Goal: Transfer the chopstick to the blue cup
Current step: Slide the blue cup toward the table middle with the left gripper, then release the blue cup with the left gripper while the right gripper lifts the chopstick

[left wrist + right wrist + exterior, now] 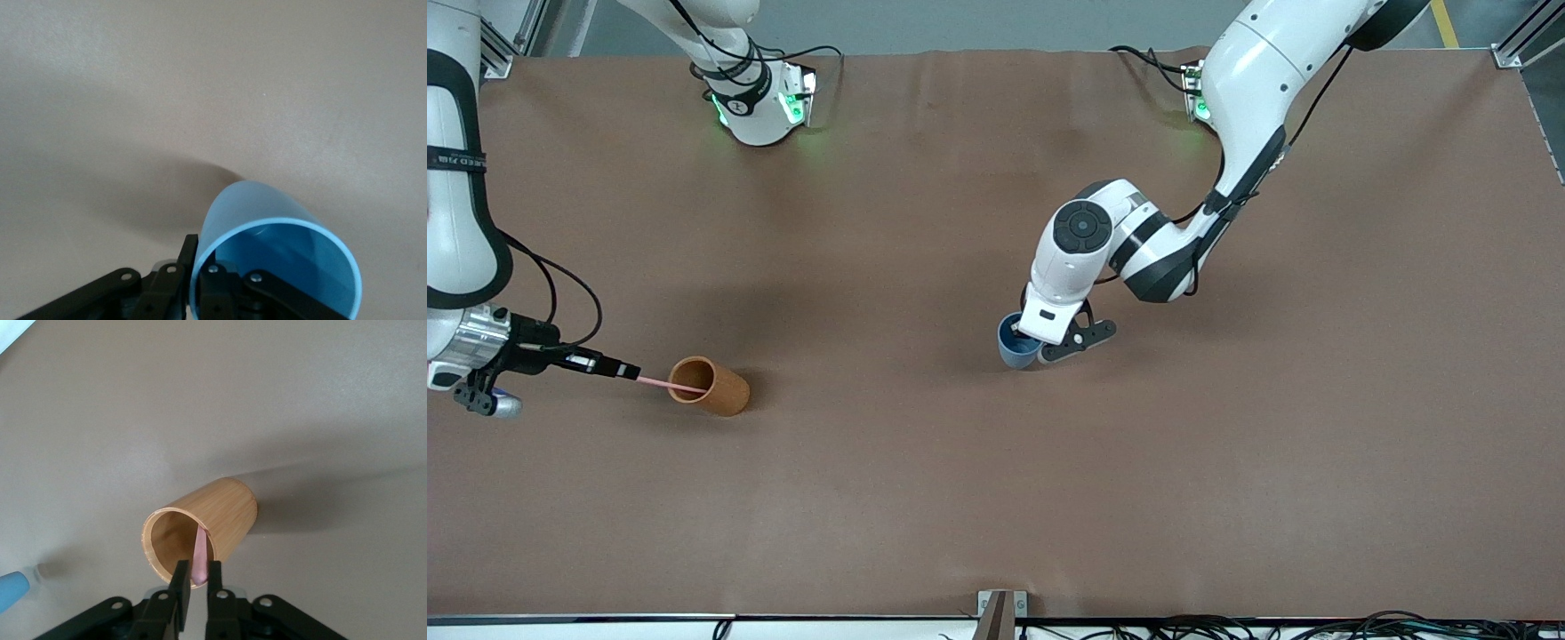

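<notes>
The orange-brown cup [711, 385] stands toward the right arm's end of the table, and the chopstick [669, 383] leans out of it, its lower part down inside the cup and its upper end sticking past the rim. The right gripper [630, 372] is over the table just beside that cup, with its fingers [181, 587] drawn narrow and closing on the chopstick's upper end. The right wrist view looks down into the cup's mouth and shows the pink stick [199, 555] running from between the fingers into the cup along its inner wall; nothing else can be made out inside.

The blue cup [1016, 345] sits near the middle of the table, well apart from the orange-brown cup. The left gripper [1040, 342] is down at it, clamped on the cup's wall, one finger inside the rim and one outside. In the left wrist view the blue cup [280, 260] appears tipped toward the camera, its pale rim and darker inside showing, and only the gripper's finger [220, 287] is seen in it.

The front view alone shows both cups and both arms together. The wrist views show the cup insides and the grippers up close. The right wrist view also catches a pale blue object [12, 590] at the frame's edge; what it is cannot be told.
</notes>
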Controlling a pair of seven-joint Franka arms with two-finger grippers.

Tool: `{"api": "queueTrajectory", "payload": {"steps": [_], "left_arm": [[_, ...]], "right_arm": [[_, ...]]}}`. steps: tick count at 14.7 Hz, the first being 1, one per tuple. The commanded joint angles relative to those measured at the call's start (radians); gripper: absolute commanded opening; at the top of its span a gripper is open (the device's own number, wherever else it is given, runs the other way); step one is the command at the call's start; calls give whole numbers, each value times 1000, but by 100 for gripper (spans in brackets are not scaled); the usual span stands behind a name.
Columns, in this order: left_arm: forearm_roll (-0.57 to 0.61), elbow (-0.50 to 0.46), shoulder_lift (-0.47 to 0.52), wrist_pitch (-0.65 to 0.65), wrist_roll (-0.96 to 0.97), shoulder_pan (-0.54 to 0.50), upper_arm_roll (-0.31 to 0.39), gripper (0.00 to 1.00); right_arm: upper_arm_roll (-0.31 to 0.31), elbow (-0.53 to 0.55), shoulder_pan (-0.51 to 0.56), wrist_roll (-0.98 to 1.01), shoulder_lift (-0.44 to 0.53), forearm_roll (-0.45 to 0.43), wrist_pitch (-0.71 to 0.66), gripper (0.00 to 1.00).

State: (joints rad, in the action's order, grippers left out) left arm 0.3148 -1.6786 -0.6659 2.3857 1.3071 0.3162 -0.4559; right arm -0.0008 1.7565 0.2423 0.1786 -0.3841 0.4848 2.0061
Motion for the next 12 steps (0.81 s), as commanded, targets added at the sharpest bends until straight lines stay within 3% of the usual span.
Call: {"api": "queueTrajectory", "payload": {"steps": [1, 3, 4, 5, 6, 9, 12], "left_arm": [[29, 25, -33, 23, 35, 7, -6, 3], [35, 26, -41, 23, 41, 6, -7, 11], [35, 26, -41, 23, 41, 4, -7, 25], [35, 26, -40, 23, 35, 4, -7, 55], [35, 26, -31, 20, 37, 4, -7, 100], [37, 26, 47, -67, 6, -17, -4, 100], [1, 19, 204, -202, -159, -51, 19, 100]], "right_arm": [[8, 8, 15, 12, 7, 23, 5, 15], [8, 6, 15, 12, 7, 23, 6, 15], [8, 6, 15, 12, 7, 23, 6, 15], [8, 5, 15, 12, 7, 24, 8, 15], [8, 5, 15, 12, 7, 28, 9, 15], [8, 3, 15, 12, 7, 41, 10, 10], [7, -5, 14, 6, 8, 41, 8, 3]]}}
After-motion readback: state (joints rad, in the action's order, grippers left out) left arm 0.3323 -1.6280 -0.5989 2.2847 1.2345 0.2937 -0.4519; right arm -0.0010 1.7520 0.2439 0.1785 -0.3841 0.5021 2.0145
